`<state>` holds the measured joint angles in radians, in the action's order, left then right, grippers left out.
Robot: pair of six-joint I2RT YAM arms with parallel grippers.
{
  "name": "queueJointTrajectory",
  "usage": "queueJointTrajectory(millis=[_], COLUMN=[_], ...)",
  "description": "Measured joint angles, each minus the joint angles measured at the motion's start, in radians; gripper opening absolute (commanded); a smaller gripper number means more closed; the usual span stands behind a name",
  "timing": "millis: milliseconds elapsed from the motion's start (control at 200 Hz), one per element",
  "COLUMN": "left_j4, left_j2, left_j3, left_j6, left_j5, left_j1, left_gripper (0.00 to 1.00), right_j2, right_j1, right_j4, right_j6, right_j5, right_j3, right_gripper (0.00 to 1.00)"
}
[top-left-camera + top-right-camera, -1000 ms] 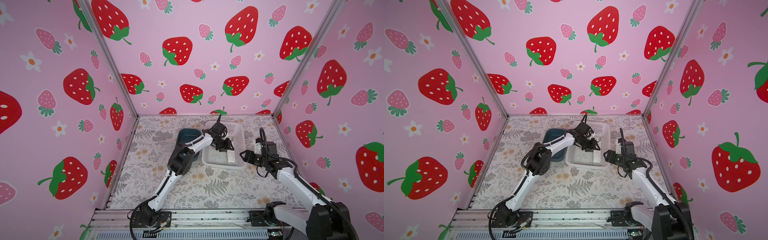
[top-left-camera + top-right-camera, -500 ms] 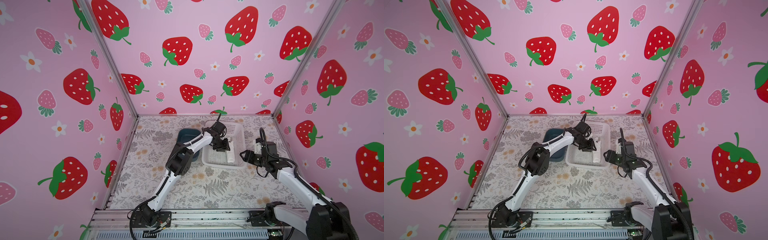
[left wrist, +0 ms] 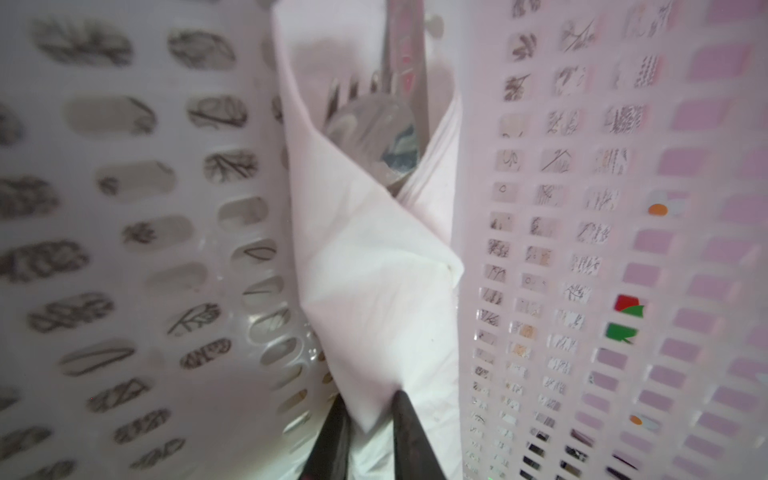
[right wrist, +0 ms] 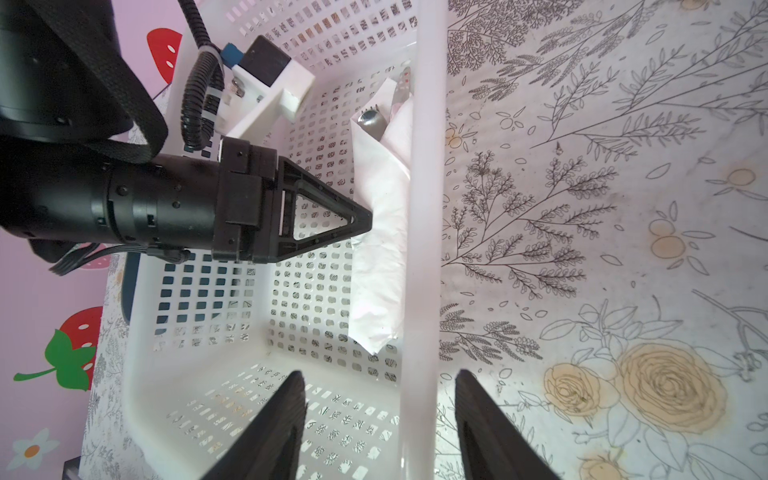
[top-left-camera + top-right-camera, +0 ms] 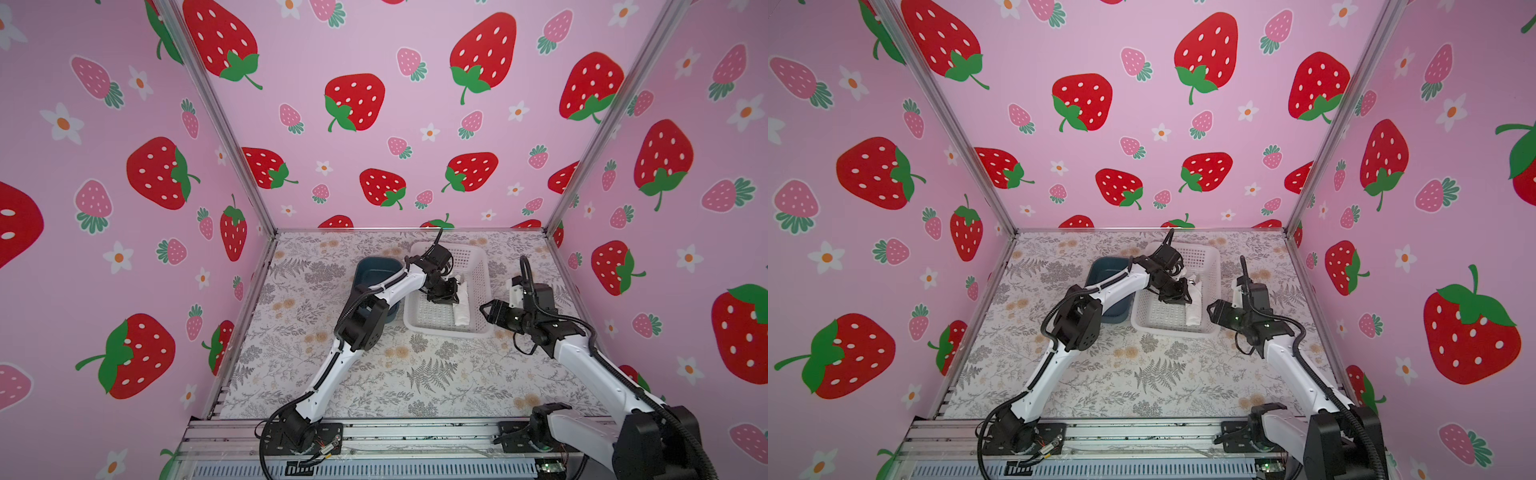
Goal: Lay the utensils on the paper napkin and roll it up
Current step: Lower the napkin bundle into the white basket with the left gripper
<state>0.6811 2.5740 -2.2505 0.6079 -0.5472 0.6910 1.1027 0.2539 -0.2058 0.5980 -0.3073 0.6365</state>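
Left end effector [image 3: 370, 411] nearly together, pinching just a loose outer fold of the thin white paper napkin [image 3: 374, 270]. It is rolled round 3 slim silver metal utensils [image 3: 376, 133] and lies along the right wall of the white perforated plastic basket [image 4: 424, 208]. Risk: a lift unrolls it and the cutlery slides out. Right end effector [image 4: 379, 374] apart, straddling that rim; could snag.

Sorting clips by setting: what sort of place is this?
Probably a robot test booth: strawberry-print walls box in a floral table, and a left arm and right arm stand on a metal rail.
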Motion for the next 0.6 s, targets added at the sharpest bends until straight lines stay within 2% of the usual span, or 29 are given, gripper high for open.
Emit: queueJointTrajectory(millis=[265, 600], left_j4=[-0.003, -0.020], left_j2=[0.023, 0.054], left_j3=[-0.028, -0.058], left_j6=[-0.002, -0.002], left_j5=[-0.030, -0.076], left_j1=[0.000, 0.000], left_gripper=[0.14, 0.15], right_j2=[0.003, 0.003], right_j1=[0.000, 0.000], right_j4=[-0.001, -0.001], right_j6=[0.000, 0.000], right_j5=[-0.004, -0.007], right_j3=[-0.006, -0.007], right_gripper=[0.59, 0.59])
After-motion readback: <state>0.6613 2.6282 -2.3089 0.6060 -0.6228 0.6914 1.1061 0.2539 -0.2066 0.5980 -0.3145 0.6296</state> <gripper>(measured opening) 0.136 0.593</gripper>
